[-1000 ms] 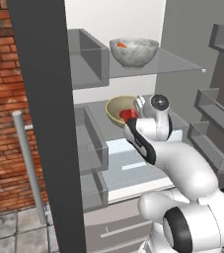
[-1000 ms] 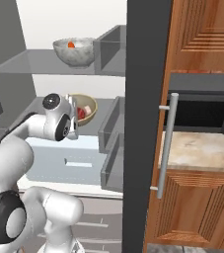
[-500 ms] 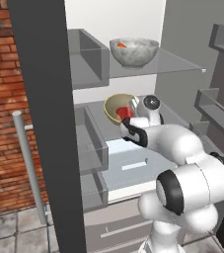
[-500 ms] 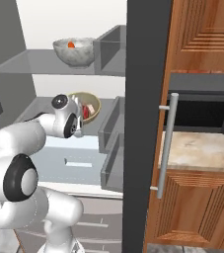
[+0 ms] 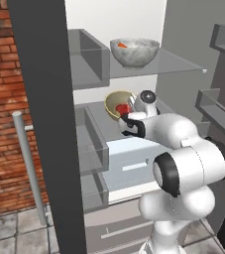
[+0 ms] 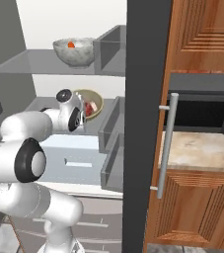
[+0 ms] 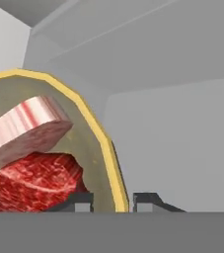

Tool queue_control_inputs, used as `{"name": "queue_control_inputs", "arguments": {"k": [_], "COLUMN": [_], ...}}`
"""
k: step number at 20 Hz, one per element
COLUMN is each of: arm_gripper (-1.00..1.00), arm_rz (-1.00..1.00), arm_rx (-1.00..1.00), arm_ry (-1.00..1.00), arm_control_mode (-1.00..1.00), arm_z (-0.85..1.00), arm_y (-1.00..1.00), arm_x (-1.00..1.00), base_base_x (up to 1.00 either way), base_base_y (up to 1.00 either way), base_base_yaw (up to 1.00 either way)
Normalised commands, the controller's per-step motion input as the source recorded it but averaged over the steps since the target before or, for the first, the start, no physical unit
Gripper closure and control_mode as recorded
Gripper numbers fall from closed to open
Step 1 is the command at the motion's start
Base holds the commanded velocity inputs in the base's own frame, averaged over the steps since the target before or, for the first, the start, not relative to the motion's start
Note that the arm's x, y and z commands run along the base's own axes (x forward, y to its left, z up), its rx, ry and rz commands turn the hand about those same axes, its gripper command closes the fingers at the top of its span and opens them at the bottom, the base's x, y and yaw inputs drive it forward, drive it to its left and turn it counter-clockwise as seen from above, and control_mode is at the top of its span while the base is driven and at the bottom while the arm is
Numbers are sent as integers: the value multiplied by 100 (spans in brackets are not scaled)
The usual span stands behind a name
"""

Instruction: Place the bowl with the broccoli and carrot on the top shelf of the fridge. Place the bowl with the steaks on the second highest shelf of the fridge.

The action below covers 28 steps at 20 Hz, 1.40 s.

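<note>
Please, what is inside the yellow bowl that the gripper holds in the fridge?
Inside the yellow bowl lie two steaks: a pale pink slab resting on a darker red one. The bowl's left part runs out of the hand view, and the gripper hides its near rim, so anything more there stays unseen.

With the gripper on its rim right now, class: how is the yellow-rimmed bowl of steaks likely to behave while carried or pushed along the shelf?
The bowl looks rigid, so the rim should not flex between the fingertips. Held at one edge only, it may tilt under the two steaks, which probably weigh more than the bowl. The steaks lie loose and stacked, so they may slide if it tips.
</note>
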Motion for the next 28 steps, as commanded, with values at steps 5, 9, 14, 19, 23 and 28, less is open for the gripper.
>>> {"name": "queue_control_inputs", "arguments": {"k": [5,9,14,19,23,28], "arm_gripper": [-100,-100,-100,-100,-100,-100], "arm_rz": [-1,-5,-7,-6,-1,0], "arm_rx": [-1,-5,-3,0,0,0], "arm_ry": [-13,-26,-22,-13,-17,-15], "arm_control_mode": [-100,-100,-100,-100,-100,-100], "arm_z": [55,89,99,42,1,-2], "arm_y": [9,18,15,1,-1,-5], "arm_x": [-29,-63,-90,-100,-100,-100], "base_base_x": [0,0,0,0,0,0], "base_base_y": [0,0,0,0,0,0], "base_base_yaw": [0,0,0,0,0,0]}}
